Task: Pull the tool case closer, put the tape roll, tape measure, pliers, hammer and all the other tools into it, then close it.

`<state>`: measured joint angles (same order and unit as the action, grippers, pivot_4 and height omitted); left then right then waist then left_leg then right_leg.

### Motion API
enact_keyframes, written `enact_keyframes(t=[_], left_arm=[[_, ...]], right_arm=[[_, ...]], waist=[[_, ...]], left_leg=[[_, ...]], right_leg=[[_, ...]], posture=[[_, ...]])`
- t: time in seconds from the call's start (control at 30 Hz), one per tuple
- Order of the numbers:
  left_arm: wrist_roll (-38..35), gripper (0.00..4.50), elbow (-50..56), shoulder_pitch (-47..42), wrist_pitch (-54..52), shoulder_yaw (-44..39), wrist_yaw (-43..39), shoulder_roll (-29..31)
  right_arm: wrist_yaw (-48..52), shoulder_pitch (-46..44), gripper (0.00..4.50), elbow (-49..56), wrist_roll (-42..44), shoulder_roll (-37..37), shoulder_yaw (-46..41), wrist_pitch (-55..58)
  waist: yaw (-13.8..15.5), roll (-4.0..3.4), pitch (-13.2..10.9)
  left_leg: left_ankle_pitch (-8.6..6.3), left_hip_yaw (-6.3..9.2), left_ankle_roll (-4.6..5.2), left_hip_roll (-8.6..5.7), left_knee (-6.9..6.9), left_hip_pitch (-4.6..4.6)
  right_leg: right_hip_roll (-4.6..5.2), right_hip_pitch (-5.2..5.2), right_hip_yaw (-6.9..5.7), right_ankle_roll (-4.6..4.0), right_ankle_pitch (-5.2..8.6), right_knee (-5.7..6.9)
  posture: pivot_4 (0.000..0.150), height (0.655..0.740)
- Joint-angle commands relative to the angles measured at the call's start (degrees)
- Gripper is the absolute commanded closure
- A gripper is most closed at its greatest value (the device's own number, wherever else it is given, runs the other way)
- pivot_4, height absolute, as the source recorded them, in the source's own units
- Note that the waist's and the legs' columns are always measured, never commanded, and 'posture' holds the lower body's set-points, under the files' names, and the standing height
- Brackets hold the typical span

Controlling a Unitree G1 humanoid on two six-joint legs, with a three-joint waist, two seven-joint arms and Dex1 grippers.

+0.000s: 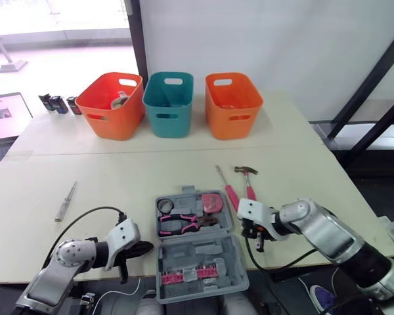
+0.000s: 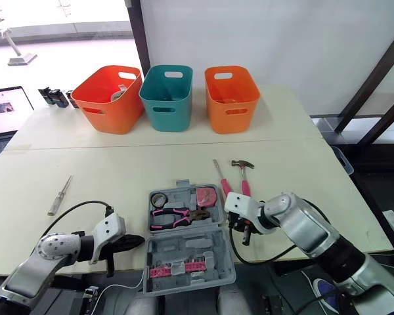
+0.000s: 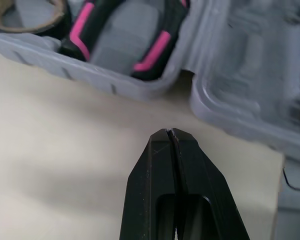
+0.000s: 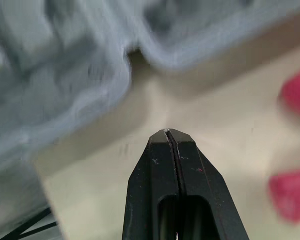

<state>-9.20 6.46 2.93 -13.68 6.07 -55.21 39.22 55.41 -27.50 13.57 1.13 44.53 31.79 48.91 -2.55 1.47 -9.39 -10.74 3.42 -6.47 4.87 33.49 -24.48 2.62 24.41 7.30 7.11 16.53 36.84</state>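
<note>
case is in: tool case (image 1: pixel 196 251) lies open at the near table (image 1: pixel 118 177) edge, between the two grippers. tape roll (image 1: pixel 165 205), pliers (image 1: pixel 184 224) and tape measure (image 1: pixel 212 205) sit in its far half.

right gripper (image 4: pixel 168 135): fingers pressed together, holding nothing, just beside the case's right wall. hammer (image 1: pixel 249 187) lies just beyond it, on the far side. long axis runs away from the robot, head far, pink handle end toward the gripper. pink-handled screwdriver (image 1: pixel 230 195) lies parallel, between hammer and case. right arm is clearly nearer to both.

left gripper (image 3: pixel 169 132): also pressed together, empty, beside the case's left wall. clear-handled screwdriver (image 1: pixel 65 201) lies well off to its far left, so that one looks like the left arm's job.
</note>
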Motion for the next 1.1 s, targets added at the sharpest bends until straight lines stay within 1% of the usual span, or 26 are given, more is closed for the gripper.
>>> enact_keyframes(t=[0.03, 0.2, 0.3, 0.47, 0.6, 0.8, 0.97, 1.1], left_arm=[[0.42, 4.47, 1.10, -0.81, -1.97, 1.29, 0.75, -0.36], [-1.37, 4.47, 3.09, -1.94, -6.95, 2.26, 0.17, -0.62], [-0.82, 4.47, 2.96, -2.93, -7.86, 3.51, 0.09, -0.97], [0.80, 4.47, -0.60, -7.73, -7.76, 6.40, -0.12, -2.75], [2.15, 4.47, -4.80, -11.88, -6.98, 6.06, -0.14, -3.14], [6.13, 4.47, -15.60, -20.13, -0.72, 6.91, -1.46, -2.15], [8.19, 4.47, -26.36, -28.54, 4.75, 7.29, -1.81, -3.80], [9.95, 4.47, -34.78, -33.62, 8.99, 7.19, -1.68, -4.61]], right_arm=[[0.40, -2.09, 4.50, -0.53, -1.90, -1.68, 2.26, -1.16], [2.19, -4.29, 4.50, -0.73, -3.63, -2.86, 5.25, -0.99], [2.15, -4.94, 4.50, -1.09, -4.59, -3.92, 6.06, -0.71], [1.07, -6.37, 4.50, -3.14, -5.26, -7.08, 5.52, -0.38], [0.41, -7.50, 4.50, -5.52, -6.15, -8.17, 4.26, -1.10], [-2.32, -10.32, 4.50, -11.59, -6.92, -12.06, 1.64, -2.39], [-6.21, -12.34, 4.50, -18.48, -7.99, -15.85, -0.49, -4.15], [-7.65, -13.43, 4.50, -22.16, -8.86, -17.10, -1.08, -5.34]], waist=[[0.03, 0.01, -0.01], [-0.02, -0.01, -0.03], [-0.06, -0.01, -0.02], [-0.03, -0.01, -0.02], [-0.01, -0.01, -0.02], [-0.03, -0.01, -0.02], [-0.04, -0.02, -0.02], [-0.07, -0.02, -0.03]], left_leg=[[0.00, 0.01, 0.00, 0.00, 0.09, 0.00], [0.00, 0.02, 0.00, -0.01, 0.49, 0.01], [0.00, 0.02, 0.00, 0.00, 0.55, 0.02], [0.00, 0.04, 0.00, 0.00, 0.54, 0.10], [0.02, 0.05, -0.02, -0.01, 0.69, 0.36], [0.02, 0.07, -0.02, -0.02, 0.68, 0.39], [0.03, 0.09, -0.01, -0.01, 0.63, 0.36], [0.03, 0.09, -0.01, -0.02, 0.64, 0.32]], right_leg=[[0.00, 0.00, 0.00, 0.02, 0.01, 0.09], [0.00, -0.09, 0.00, -0.01, 0.01, 0.26], [0.00, -0.12, 0.00, -0.04, -0.02, 0.28], [-0.03, -0.20, 0.01, -0.04, -0.02, 0.34], [-0.03, -0.28, 0.01, -0.03, -0.02, 0.30], [-0.05, -0.53, 0.00, -0.10, -0.08, 0.38], [-0.09, -0.49, 0.00, 0.05, -0.15, 0.41], [-0.10, -0.49, 0.00, 0.13, -0.18, 0.42]], posture=[[0.150, 0.7400], [0.150, 0.7400], [0.150, 0.7400], [0.150, 0.7400], [0.150, 0.7400], [0.150, 0.7400], [0.150, 0.7400], [0.150, 0.7400]])
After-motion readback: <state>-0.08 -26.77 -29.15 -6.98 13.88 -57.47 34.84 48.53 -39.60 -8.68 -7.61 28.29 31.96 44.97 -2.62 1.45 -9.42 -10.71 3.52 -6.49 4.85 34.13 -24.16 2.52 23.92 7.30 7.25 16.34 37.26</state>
